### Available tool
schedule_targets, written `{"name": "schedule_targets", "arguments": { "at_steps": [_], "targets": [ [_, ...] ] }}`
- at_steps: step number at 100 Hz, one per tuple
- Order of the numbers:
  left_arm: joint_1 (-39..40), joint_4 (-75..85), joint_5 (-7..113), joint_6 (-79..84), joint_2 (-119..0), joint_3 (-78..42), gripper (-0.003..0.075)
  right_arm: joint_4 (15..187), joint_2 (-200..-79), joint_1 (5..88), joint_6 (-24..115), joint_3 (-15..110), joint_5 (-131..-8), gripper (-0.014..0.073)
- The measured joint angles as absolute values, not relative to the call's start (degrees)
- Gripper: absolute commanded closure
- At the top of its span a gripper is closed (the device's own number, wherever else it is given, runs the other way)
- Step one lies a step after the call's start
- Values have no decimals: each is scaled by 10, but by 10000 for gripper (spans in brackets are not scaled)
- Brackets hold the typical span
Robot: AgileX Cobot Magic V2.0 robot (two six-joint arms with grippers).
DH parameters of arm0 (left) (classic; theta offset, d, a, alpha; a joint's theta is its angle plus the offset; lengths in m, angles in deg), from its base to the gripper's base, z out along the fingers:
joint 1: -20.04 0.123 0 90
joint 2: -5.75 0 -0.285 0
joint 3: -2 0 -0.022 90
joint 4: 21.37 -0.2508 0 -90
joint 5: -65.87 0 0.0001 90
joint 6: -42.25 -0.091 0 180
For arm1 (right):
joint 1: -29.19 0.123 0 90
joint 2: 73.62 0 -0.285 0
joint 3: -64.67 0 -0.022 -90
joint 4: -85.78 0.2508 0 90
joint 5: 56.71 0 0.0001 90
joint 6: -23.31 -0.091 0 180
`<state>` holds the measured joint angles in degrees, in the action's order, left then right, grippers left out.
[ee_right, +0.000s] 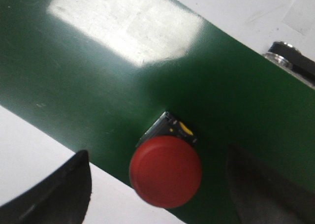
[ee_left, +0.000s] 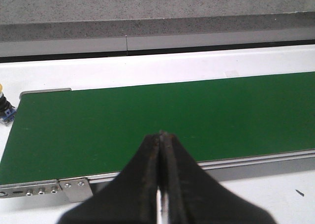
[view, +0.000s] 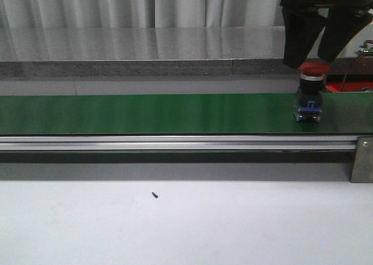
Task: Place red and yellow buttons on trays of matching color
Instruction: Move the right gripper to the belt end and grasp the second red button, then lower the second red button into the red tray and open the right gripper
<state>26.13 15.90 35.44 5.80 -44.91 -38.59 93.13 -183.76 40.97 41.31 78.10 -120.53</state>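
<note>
A red button [view: 309, 93], a red mushroom cap on a dark body with a blue base, stands upright on the green conveyor belt [view: 145, 113] near its right end. My right gripper [view: 309, 61] hangs open just above it. In the right wrist view the red button [ee_right: 165, 171] lies between the two spread fingers of that gripper [ee_right: 158, 157], which do not touch it. A strip of red tray [view: 345, 88] shows behind the button. My left gripper [ee_left: 161, 134] is shut on nothing over the belt's near edge. A yellow button [ee_left: 6, 108] peeks in beside the belt's end.
The belt runs on an aluminium rail [view: 175, 142] with a bracket [view: 361, 159] at its right end. A tiny dark screw [view: 155, 195] lies on the white table in front. A grey ledge [view: 145, 67] and curtains stand behind.
</note>
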Motion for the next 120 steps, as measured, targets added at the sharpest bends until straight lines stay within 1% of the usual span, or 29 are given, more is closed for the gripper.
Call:
{"name": "schedule_targets", "arguments": {
  "at_steps": [19, 38, 57, 64, 71, 76, 83, 87, 120],
  "targets": [
    [261, 159, 354, 58, -449, -386, 740, 918, -1846, 399, 413, 781, -1200, 34],
    [261, 159, 354, 58, -449, -386, 740, 916, -1852, 370, 413, 781, -1201, 34],
    [261, 159, 354, 58, -449, -386, 740, 913, -1880, 349, 413, 781, -1222, 41],
    [261, 159, 354, 58, -449, -386, 740, 913, -1888, 348, 413, 780, -1228, 109],
    [261, 159, 354, 58, -449, -386, 740, 913, -1891, 347, 409, 779, -1234, 231],
    [261, 159, 354, 58, -449, -386, 740, 913, -1891, 347, 405, 779, -1238, 337],
    [261, 159, 354, 58, -449, -386, 740, 913, -1891, 347, 403, 779, -1246, 429],
    [261, 159, 354, 58, -449, -386, 740, 913, -1891, 347, 402, 779, -1251, 445],
    [261, 159, 354, 58, -449, -386, 740, 913, -1888, 339, 399, 793, -1265, 445]
  ]
}}
